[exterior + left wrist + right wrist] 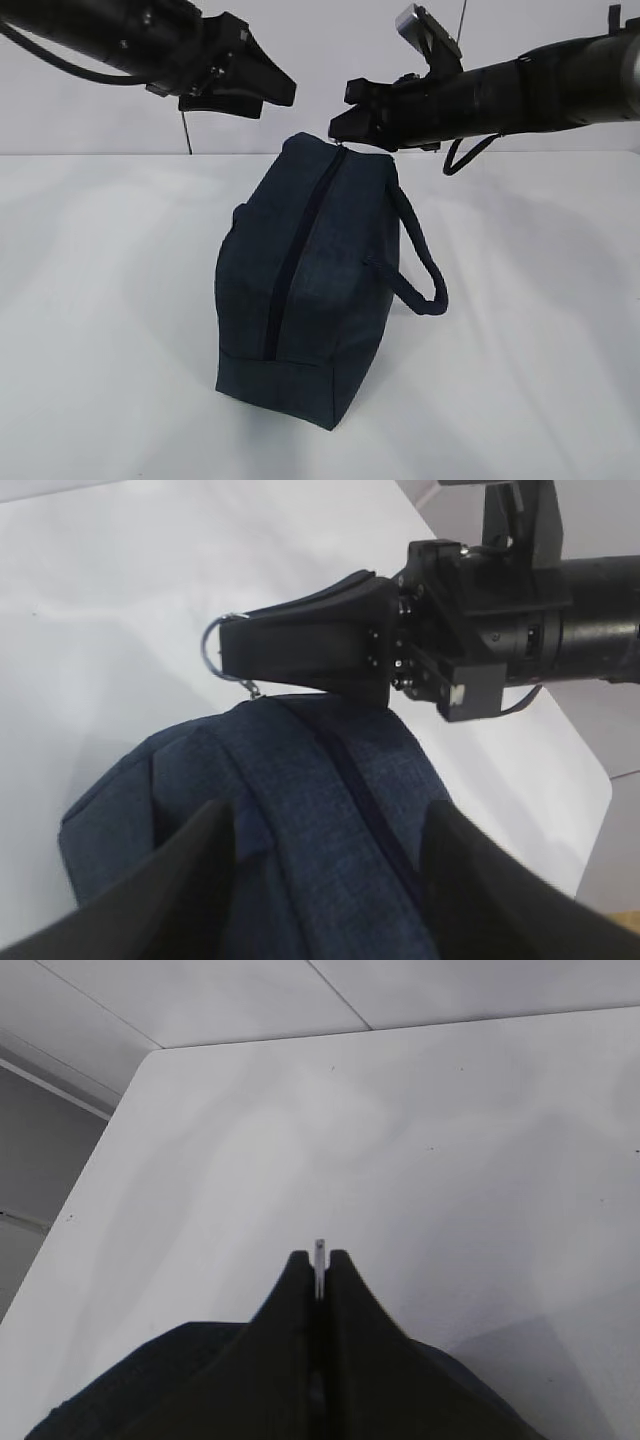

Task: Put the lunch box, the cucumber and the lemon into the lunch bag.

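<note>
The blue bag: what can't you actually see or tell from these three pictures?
- Inside of the lunch bag: the zipper runs shut in the exterior view, so its contents are hidden.
- Lunch box, cucumber, lemon: in no view.
- Silver ring pull: half hidden by the right gripper in the left wrist view; only a sliver shows in the right wrist view.
- Left gripper: rear parts of the fingers cut off by the bottom edge.

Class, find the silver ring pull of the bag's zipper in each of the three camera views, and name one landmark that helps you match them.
Exterior view: not distinguishable; the right gripper hides it at the top of the lunch bag.
Left wrist view: the ring pull pokes out left of the right gripper, above the bag.
Right wrist view: only a thin silver edge between the closed fingertips, lower centre.
Shared landmark: the right gripper's closed black fingers.
</note>
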Tool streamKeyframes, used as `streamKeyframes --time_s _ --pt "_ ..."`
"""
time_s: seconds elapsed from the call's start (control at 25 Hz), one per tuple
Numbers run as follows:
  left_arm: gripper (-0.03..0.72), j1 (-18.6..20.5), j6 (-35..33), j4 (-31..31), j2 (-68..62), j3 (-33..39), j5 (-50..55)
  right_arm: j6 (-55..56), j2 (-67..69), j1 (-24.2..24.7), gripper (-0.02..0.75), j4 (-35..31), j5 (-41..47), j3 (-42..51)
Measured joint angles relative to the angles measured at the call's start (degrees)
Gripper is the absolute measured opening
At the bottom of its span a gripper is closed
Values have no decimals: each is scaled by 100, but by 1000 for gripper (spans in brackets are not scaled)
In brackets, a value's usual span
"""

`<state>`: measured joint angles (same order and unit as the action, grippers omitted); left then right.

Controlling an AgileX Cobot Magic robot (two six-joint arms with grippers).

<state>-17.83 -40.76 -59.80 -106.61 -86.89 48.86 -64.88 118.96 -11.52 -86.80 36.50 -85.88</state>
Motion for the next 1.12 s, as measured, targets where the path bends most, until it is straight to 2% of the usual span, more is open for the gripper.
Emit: streamKeyframes --time_s 0.4,0.72,0.96,1.12 --pt "432 -110 487 241 -600 -327 39 -14 0 70 8 -14 100 0" --pt "432 -122 549 270 -928 -735 20 -33 0 118 8 -14 217 0" --pt "430 -297 572 270 -1235 -936 20 -41 3 118 8 -14 238 0" --pt "361 -340 572 270 -1299 -981 -77 -41 38 118 8 -14 259 0"
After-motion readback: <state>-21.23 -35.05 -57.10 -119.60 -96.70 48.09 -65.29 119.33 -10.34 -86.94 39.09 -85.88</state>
